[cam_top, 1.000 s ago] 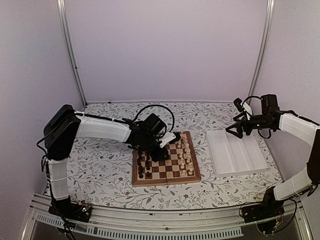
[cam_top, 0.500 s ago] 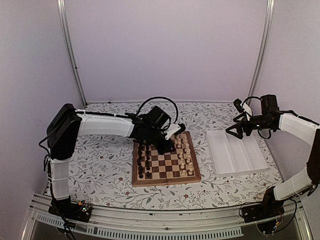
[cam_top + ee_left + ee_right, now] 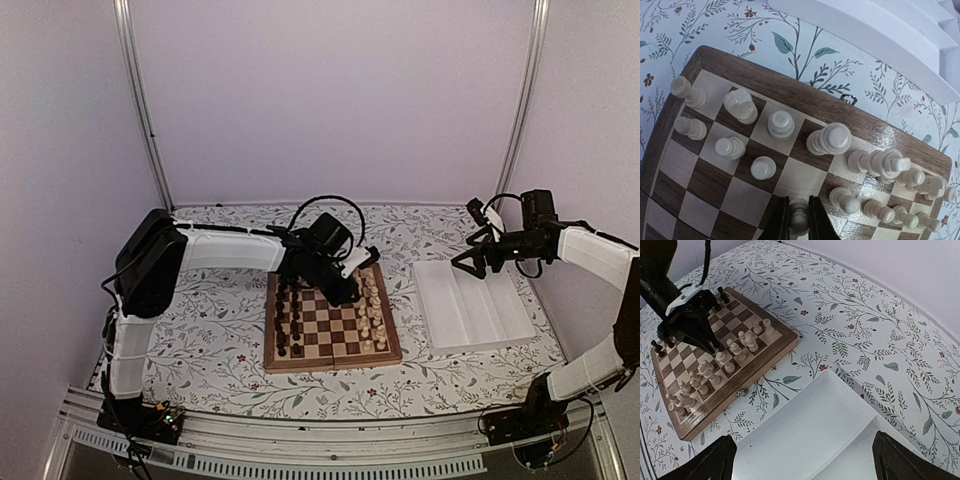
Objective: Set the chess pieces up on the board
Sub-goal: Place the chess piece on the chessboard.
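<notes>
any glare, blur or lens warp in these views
Left wrist: sheen on the board's varnished rim, its edges bowed by the wide lens; the left gripper, shut on a pale piece, dark at the bottom edge. Right wrist: the open right gripper's fingers dark and soft. Top external: even, soft light; chess pieces tiny.

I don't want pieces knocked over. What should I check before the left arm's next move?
1. Left gripper closed on a pale piece: ok.
2. That piece lifted off the board: cannot tell.
3. Neighbouring pale pieces standing: ok.
4. Right gripper open, away from the board, over the white tray: ok.
5. Dark pieces apart from the left gripper: ok.
</notes>
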`<state>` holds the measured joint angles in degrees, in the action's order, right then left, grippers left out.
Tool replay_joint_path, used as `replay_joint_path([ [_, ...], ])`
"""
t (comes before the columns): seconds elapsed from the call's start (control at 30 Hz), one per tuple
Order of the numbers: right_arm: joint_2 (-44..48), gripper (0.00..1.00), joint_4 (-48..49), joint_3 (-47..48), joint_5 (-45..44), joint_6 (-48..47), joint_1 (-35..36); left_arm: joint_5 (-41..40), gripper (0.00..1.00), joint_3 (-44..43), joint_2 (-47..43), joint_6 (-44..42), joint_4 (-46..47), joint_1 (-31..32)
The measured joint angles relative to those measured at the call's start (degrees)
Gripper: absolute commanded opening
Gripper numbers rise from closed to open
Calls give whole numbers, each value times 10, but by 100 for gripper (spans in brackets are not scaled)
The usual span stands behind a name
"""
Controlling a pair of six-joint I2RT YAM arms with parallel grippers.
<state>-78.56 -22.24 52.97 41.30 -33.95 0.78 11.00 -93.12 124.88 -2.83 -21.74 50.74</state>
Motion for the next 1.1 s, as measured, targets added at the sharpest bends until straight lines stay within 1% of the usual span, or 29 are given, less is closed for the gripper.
replay_joint_path([
  [0.47, 0, 99, -3, 0, 0, -4, 0, 14, 6, -35, 35, 11, -12, 4],
  [0.77, -5, 99, -6, 1, 1, -5, 0, 21, 7, -42, 39, 16, -18, 5],
  [0.83, -5, 99, -6, 1, 1, -5, 0, 22, 10, -46, 42, 18, -17, 5],
  [0.97, -5, 99, -7, 3, 5, -6, 0, 22, 21, -51, 46, 23, -19, 5],
  [1.1, -5, 99, -7, 3, 9, -6, 0, 20, 24, -52, 46, 27, -25, 6],
])
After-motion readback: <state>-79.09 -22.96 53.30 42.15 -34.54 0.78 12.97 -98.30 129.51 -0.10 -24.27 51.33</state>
